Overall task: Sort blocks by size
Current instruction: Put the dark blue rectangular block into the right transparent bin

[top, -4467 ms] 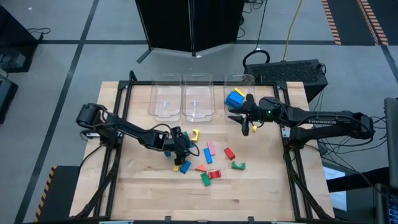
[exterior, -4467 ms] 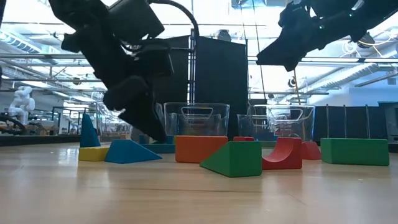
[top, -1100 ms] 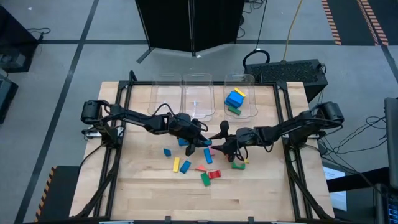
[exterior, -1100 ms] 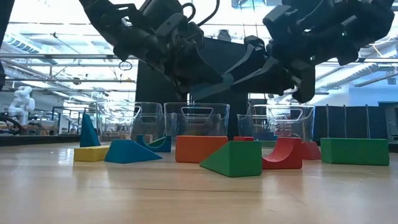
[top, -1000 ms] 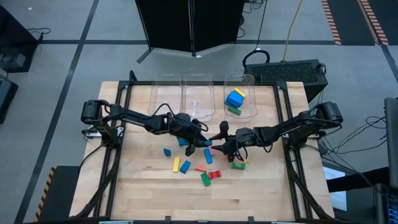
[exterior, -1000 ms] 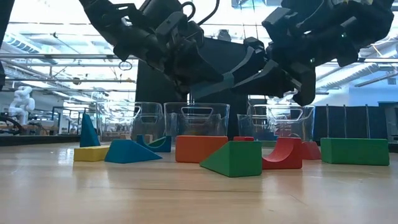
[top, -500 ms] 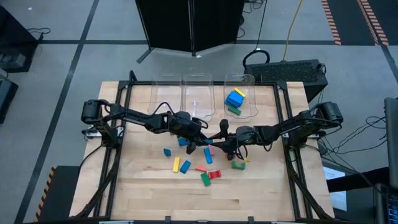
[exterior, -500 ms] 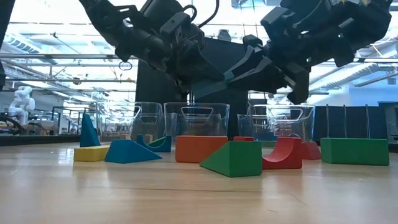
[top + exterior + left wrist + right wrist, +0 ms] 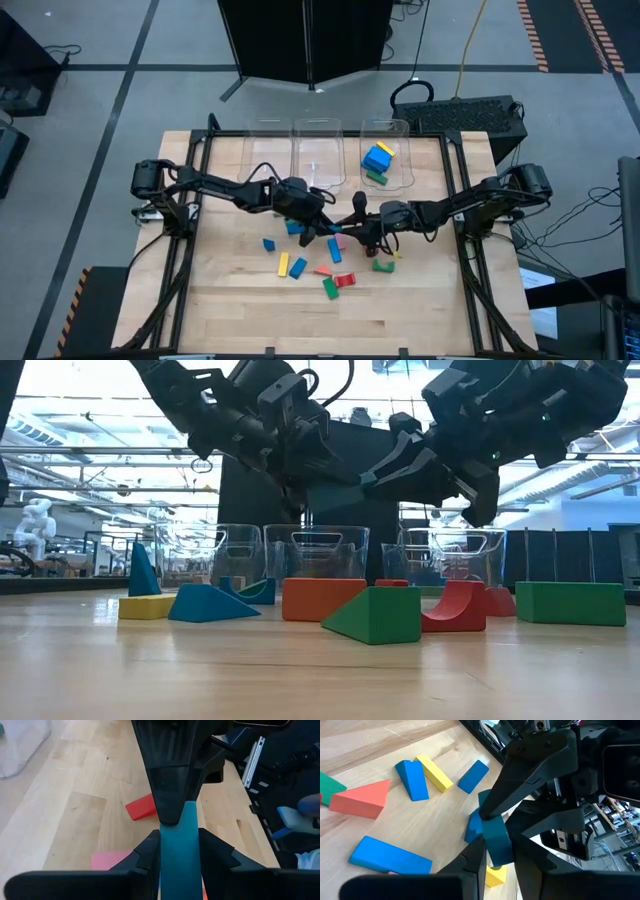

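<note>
Three clear plastic bins (image 9: pixel 318 160) sit at upper centre; only the rightmost holds blocks (image 9: pixel 377 160). Mid-frame, left gripper (image 9: pixel 330 225) and right gripper (image 9: pixel 352 222) both clench one teal rectangular block (image 9: pixel 495 836).

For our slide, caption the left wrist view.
Both grippers, left and right, clamp one teal block above the table.

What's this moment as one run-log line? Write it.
step: mid-air handover | left tool: shut on teal rectangular block | right tool: shut on same block
</note>
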You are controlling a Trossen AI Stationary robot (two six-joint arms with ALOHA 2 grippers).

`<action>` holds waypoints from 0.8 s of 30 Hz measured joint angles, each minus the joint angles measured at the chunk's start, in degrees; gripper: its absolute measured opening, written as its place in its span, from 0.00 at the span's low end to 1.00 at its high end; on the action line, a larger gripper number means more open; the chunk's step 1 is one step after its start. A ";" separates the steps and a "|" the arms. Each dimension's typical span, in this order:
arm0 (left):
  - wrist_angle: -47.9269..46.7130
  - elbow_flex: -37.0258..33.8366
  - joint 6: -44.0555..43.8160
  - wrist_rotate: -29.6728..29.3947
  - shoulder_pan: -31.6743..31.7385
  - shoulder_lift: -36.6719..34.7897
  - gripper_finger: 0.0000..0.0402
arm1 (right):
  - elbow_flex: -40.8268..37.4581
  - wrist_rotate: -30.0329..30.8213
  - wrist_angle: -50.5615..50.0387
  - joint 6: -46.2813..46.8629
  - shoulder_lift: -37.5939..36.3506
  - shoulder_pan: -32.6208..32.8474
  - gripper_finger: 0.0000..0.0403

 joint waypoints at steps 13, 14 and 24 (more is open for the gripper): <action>1.51 0.49 -0.86 -0.87 0.62 0.00 0.39 | -0.02 -0.08 -0.68 0.88 0.02 -0.02 0.15; 1.74 0.58 -0.87 -0.93 0.73 -0.04 0.43 | -0.02 -0.19 -0.79 1.04 0.04 0.02 0.15; -1.43 0.42 0.57 1.53 2.74 -3.67 0.65 | -0.02 7.45 -7.94 7.86 -7.25 0.07 0.13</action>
